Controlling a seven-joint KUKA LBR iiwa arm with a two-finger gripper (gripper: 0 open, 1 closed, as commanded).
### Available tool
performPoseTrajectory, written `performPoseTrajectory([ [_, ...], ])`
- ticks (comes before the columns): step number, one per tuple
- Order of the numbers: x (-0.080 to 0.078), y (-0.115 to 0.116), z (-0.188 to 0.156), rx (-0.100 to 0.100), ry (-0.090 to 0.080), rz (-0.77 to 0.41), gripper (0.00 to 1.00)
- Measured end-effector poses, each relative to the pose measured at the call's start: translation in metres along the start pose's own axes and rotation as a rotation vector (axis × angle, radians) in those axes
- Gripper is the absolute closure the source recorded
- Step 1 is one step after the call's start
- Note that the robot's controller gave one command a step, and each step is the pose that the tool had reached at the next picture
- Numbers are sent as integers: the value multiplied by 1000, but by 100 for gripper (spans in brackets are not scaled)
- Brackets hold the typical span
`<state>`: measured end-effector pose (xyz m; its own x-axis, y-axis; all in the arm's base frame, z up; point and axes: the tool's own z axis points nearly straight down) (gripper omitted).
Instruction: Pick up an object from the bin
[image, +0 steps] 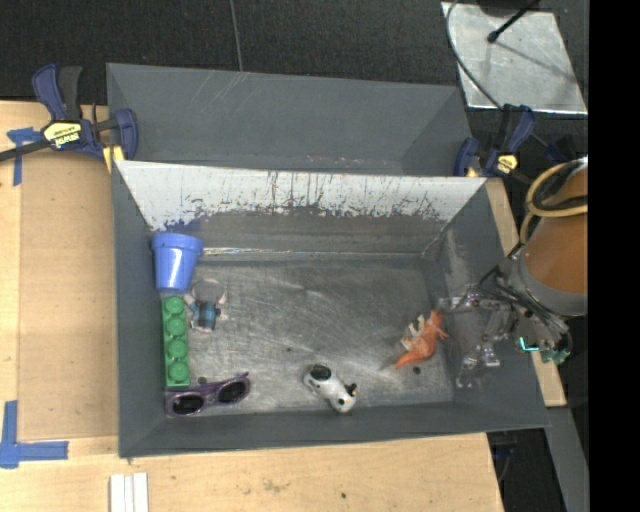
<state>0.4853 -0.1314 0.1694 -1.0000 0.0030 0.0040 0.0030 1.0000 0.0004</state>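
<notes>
Nearest, against the near wall of the grey metal bin (300, 195), lies a small white-and-black plastic toy (332, 388). To its right and a little farther in is an orange plastic toy animal (422, 342), flat on the bin floor near the right wall. The gripper (482, 345) is low in the bin just to the right of it, beside it rather than around it. Whether the gripper is open or closed cannot be told, and nothing shows in its grasp.

Judging from this, no pick has been made. Closing on a thing and lifting it are both left to do, and the orange toy is the likeliest candidate.

Well to the left are purple plastic sunglasses (207, 394), a green plastic strip of round studs (176, 340), a small blue object (207, 315) and a blue plastic cup (176, 260).
</notes>
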Motion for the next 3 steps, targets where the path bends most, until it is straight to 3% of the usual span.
performPoseTrajectory([
  [1,-2,0,-3,2,-7,-3,0],
  [2,-50,0,75,4,-8,-287,100],
  [3,-50,0,75,4,-8,-287,100],
])
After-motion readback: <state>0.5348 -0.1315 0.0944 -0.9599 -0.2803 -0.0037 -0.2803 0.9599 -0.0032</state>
